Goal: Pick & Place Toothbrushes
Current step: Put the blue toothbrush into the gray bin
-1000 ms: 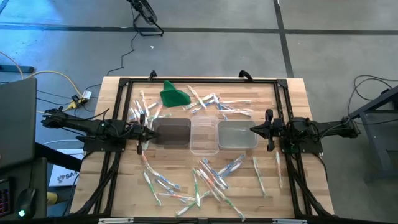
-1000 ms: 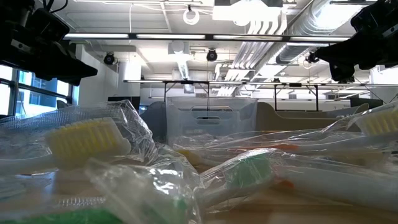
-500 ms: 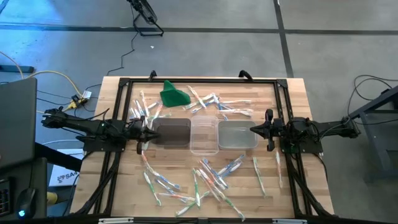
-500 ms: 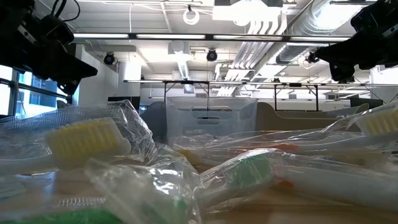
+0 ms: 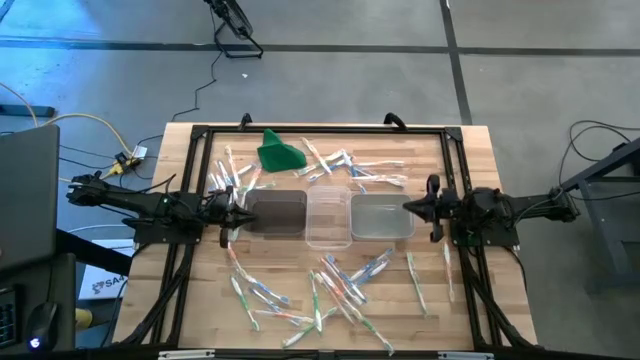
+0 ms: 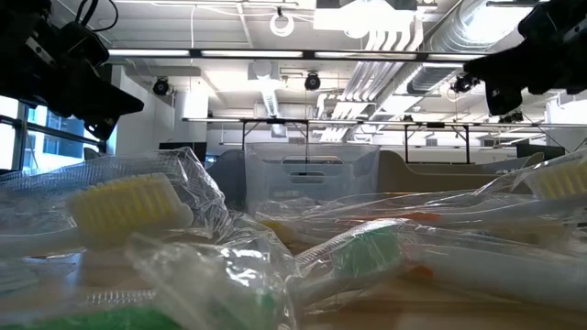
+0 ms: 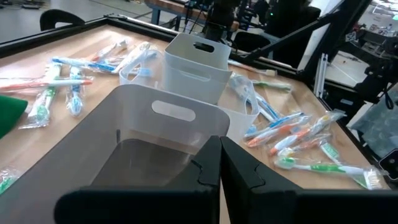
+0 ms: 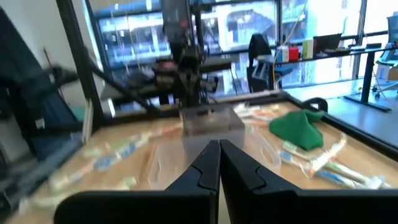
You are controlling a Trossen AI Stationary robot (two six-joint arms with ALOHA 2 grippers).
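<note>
We count the toothbrushes (image 5: 340, 285) all loose on the table (image 5: 480, 150) around three empty tubs (image 5: 328, 217); left gripper (image 5: 238, 214) and right gripper (image 5: 408, 208) closed, holding nothing; sorting unstarted.

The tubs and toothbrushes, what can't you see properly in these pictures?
- High view: colours of single toothbrushes are too small to tell.
- Low view: wrapped toothbrushes up close hide most of the tubs.
- Left wrist view: the shut left pincer hides the dark tub floor.
- Right wrist view: blurred.
</note>
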